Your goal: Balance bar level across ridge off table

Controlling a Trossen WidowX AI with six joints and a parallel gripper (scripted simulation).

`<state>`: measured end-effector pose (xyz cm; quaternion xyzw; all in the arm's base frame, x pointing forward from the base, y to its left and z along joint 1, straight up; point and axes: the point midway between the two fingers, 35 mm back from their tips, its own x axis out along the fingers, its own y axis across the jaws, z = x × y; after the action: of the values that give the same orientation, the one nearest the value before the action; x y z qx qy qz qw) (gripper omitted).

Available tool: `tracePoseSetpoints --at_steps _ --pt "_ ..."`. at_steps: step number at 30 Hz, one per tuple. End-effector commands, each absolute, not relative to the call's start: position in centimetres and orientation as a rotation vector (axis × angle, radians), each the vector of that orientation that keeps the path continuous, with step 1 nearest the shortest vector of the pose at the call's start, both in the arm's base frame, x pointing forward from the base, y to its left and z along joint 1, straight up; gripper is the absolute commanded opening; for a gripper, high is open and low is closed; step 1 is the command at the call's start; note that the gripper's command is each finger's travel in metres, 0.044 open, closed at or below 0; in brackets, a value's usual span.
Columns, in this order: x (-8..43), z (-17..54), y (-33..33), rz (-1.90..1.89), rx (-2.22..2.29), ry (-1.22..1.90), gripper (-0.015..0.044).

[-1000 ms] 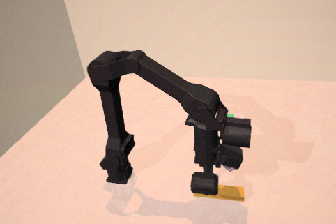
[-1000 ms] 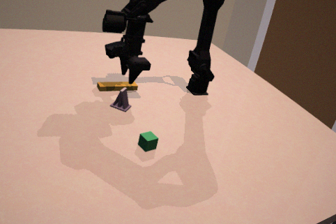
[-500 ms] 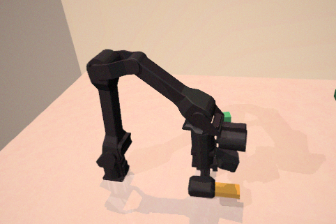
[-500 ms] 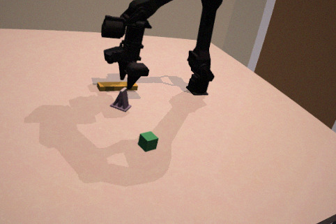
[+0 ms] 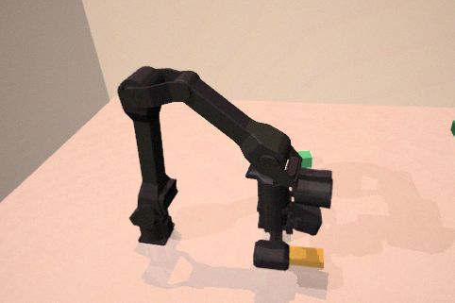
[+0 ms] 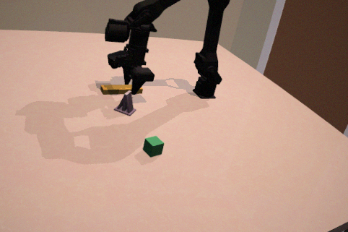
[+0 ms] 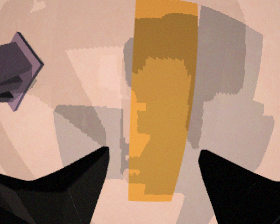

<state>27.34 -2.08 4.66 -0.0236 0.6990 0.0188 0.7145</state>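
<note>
The orange bar (image 5: 307, 257) (image 6: 115, 89) (image 7: 162, 100) lies flat on the table. My gripper (image 6: 131, 88) (image 7: 155, 155) is open and points down close above the bar, with one finger on each side of it toward one end in the wrist view. Nothing is held. In the top view the gripper's body covers part of the bar and the fingertips are hidden. The purple-grey ridge (image 6: 126, 105) (image 7: 20, 70) stands upright on the table beside the bar, on its base plate. It is cut off at the left in the wrist view and hidden behind the arm in the top view.
A green cube (image 5: 306, 159) (image 6: 153, 146) sits on the table, on the ridge's side of the bar. Another green object (image 5: 453, 127) is cut off at the right edge of the top view. The arm's base (image 5: 156, 233) (image 6: 205, 90) stands away from the bar.
</note>
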Motion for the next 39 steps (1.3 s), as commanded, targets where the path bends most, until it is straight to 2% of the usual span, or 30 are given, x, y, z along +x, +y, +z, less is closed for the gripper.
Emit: tracePoseSetpoints --at_steps 1,2,8,16,20,39 --pt "27.4 4.6 -2.0 0.041 -0.045 1.547 0.0315" --pt "27.4 4.6 -2.0 0.041 -0.045 1.547 0.0315" --pt "27.3 4.7 -2.1 0.042 -0.052 1.548 0.0157" --pt "27.3 4.7 -2.1 0.042 -0.052 1.548 0.0104" --pt "27.5 5.3 -2.1 0.042 -0.052 1.548 0.0" --pt "27.8 10.0 -2.1 0.041 -0.049 1.547 0.0"
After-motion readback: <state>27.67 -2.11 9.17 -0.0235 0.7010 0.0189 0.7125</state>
